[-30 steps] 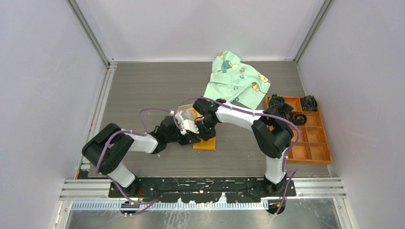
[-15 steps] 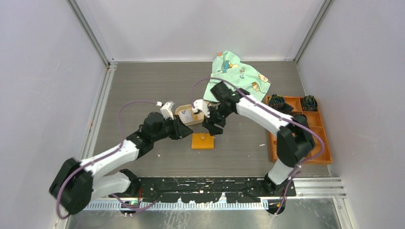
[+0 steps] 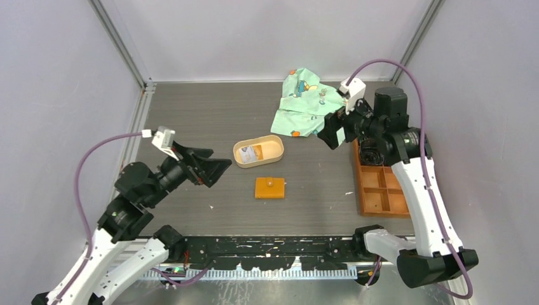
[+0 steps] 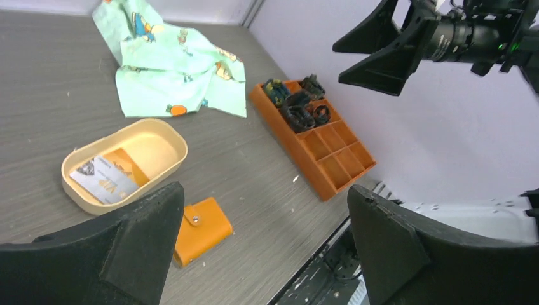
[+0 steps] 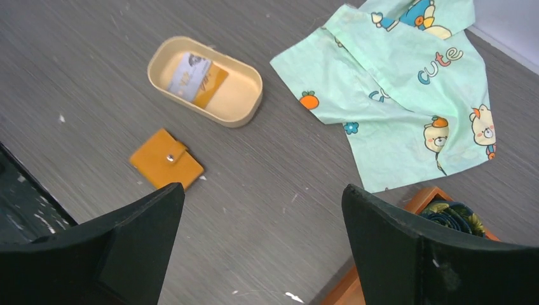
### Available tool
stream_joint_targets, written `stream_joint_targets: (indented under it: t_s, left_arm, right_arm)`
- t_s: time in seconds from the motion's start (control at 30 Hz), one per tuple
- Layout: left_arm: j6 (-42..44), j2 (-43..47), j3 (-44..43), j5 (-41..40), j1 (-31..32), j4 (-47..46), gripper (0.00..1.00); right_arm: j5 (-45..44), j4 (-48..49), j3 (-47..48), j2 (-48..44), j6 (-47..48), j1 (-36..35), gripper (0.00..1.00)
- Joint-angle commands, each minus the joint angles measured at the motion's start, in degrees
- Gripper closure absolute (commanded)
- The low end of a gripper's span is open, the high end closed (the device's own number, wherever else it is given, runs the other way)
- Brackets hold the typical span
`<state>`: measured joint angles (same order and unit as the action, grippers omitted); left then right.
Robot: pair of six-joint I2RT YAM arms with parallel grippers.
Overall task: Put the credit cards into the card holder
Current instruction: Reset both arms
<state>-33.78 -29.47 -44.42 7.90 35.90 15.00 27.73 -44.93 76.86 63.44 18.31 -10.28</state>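
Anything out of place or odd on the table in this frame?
Only the green cloth: it lies rumpled and folded over itself at the far side. The cards lie askew in the oval tray; the card holder lies closed.

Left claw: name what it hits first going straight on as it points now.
The left claw probably meets nothing on the table, passing over it toward the right side; depth is unclear.

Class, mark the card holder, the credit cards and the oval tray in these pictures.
card holder (image 5: 166, 159): right wrist view, on its flap by the snap.
credit cards (image 5: 185, 73): right wrist view, on the whitish card.
oval tray (image 5: 240, 95): right wrist view, on its bare floor.
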Motion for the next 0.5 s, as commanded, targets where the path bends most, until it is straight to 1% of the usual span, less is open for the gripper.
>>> stream_joint_targets:
  t_s: [0.0,0.1,0.17,0.23,0.33,0.47]
  left_arm:
    - [1.56,-2.80,-11.26,0.28,-0.29,12.39,0.02]
    - [2.29,-5.25,-17.71,1.76,-0.23,19.85,0.03]
    - [2.83,-6.07,-20.40,2.27,-0.30,22.54,0.03]
    - [2.76,-6.13,-21.52,2.37,-0.26,23.52,0.03]
    - [2.35,-5.96,-22.42,2.42,-0.26,23.34,0.02]
    - [2.09,-6.43,-23.57,3.75,-0.26,22.80,0.01]
  right_arm:
    - [0.17,-3.38,8.68,-3.05,-10.35,0.54,0.01]
    - [1.09,-5.84,13.40,-5.03,-13.05,0.53,0.01]
    - [-3.26,-5.71,15.69,-6.22,-19.26,0.63,0.01]
    - [-6.91,-6.01,17.20,-7.76,-22.44,0.67,0.00]
    - [-9.28,-6.90,18.73,-9.66,-25.28,1.32,0.01]
    - [-9.81,-6.89,18.85,-11.10,-27.41,2.95,0.00]
